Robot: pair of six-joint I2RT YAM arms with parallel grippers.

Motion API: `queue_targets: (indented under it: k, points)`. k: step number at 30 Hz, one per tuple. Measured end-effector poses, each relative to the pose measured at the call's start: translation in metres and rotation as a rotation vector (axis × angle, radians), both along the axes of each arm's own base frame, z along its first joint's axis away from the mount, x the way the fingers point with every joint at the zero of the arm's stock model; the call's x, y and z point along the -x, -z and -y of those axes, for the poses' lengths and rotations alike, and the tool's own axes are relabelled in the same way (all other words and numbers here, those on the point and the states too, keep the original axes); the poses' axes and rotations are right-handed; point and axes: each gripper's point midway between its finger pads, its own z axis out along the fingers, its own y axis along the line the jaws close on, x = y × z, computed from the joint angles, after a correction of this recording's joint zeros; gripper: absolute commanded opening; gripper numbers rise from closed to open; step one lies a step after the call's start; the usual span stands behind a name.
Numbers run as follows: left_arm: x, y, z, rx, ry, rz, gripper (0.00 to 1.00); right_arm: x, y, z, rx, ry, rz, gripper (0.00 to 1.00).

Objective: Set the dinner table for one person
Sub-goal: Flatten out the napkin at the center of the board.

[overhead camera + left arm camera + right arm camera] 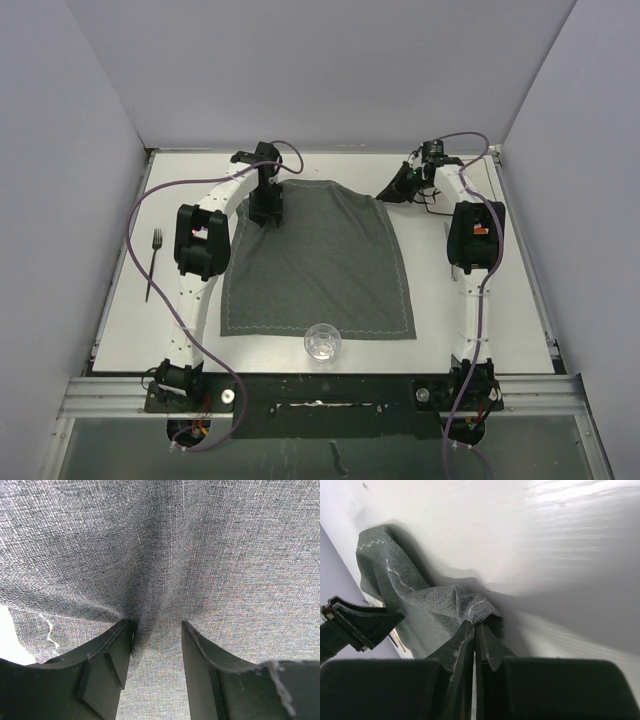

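Observation:
A dark grey cloth placemat (315,265) lies spread on the white dinner table (130,320). My left gripper (267,212) stands on the mat's far left part. In the left wrist view it (157,627) is open, its fingertips pressed onto the cloth (200,555), with a crease running up from the left finger. My right gripper (390,191) is at the mat's far right corner. In the right wrist view it (477,625) is shut on that bunched corner (455,600), lifted just off the table (545,555).
A fork (153,262) lies on the table left of the mat. A clear glass (322,341) stands at the mat's near edge. A slim utensil (448,240) lies right of the mat, partly hidden by the right arm. Grey walls enclose the table.

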Motion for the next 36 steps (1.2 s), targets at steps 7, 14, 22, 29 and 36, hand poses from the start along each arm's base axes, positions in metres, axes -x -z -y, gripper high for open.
queue_targets:
  k: [7, 14, 22, 29, 36]
  points:
    - [0.000, 0.000, 0.000, -0.003, 0.000, -0.001, 0.41, 0.008, -0.005, -0.033, 0.022, -0.121, 0.060, 0.00]
    - [0.001, 0.000, 0.000, -0.003, -0.003, -0.002, 0.41, 0.027, -0.023, -0.048, 0.241, -0.274, 0.168, 0.00]
    - [0.001, 0.000, 0.000, -0.002, -0.007, -0.004, 0.41, 0.078, -0.117, -0.108, 0.460, -0.545, 0.513, 0.00]
    - [0.003, 0.000, 0.000, -0.004, -0.007, -0.010, 0.41, 0.096, -0.098, -0.113, 0.567, -0.650, 0.490, 0.00]
    - [0.003, -0.004, 0.000, -0.005, -0.007, -0.014, 0.41, 0.103, 0.001, -0.060, 0.729, -0.658, 0.131, 0.07]
